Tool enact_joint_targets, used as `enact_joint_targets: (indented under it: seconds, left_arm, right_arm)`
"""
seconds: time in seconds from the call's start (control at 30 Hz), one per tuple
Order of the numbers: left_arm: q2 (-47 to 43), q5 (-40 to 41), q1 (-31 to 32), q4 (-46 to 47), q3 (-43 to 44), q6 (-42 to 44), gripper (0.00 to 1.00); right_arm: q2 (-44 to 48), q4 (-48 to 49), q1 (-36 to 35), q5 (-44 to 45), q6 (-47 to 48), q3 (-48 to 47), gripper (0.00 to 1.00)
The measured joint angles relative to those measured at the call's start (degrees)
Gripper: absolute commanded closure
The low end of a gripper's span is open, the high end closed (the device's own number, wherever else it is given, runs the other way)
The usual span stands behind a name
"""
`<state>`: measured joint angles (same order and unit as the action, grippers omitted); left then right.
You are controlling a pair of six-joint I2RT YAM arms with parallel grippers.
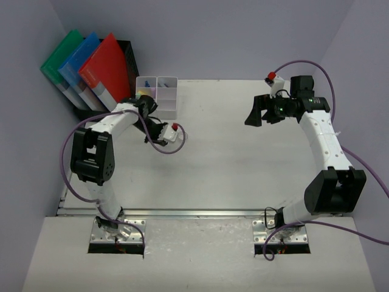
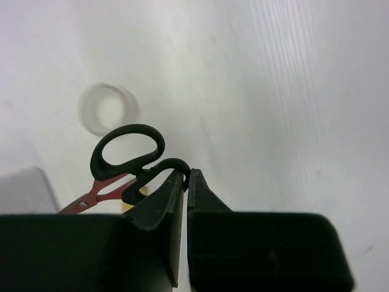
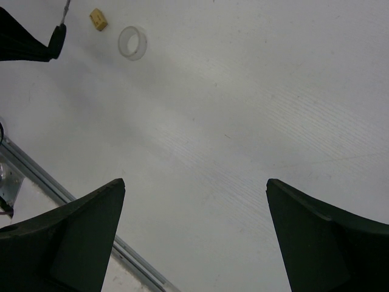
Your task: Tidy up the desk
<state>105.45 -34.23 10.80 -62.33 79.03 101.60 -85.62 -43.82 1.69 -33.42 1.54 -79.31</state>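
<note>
Left gripper (image 2: 187, 174) clamps the black-handled, red-bladed scissors (image 2: 146, 172) by one loop, likely to stow them; right gripper (image 3: 194, 182) gapes, idle.

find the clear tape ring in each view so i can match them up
top external: not discernible.
left wrist: the clear tape ring lies upper left, just beyond the scissors handle.
right wrist: the ring lies top left, beside a small tan block.
shared landmark: the white desk it lies on.
</note>
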Motion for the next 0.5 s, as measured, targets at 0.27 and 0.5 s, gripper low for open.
enact_joint_targets:
  seconds: [0.27, 0.5]
  left_arm:
    - [-3.8, -29.2, -1.3, 19.3, 8.4, -45.1, 1.0]
    - [-4.9, -32.0, -4.0, 70.8, -6.8, -98.7, 1.0]
  right_arm:
    - [-0.1, 0.0, 0.0, -0.1, 0.0, 0.0, 0.01]
    - [-0.7, 0.0, 0.0, -0.2, 0.0, -0.1, 0.01]
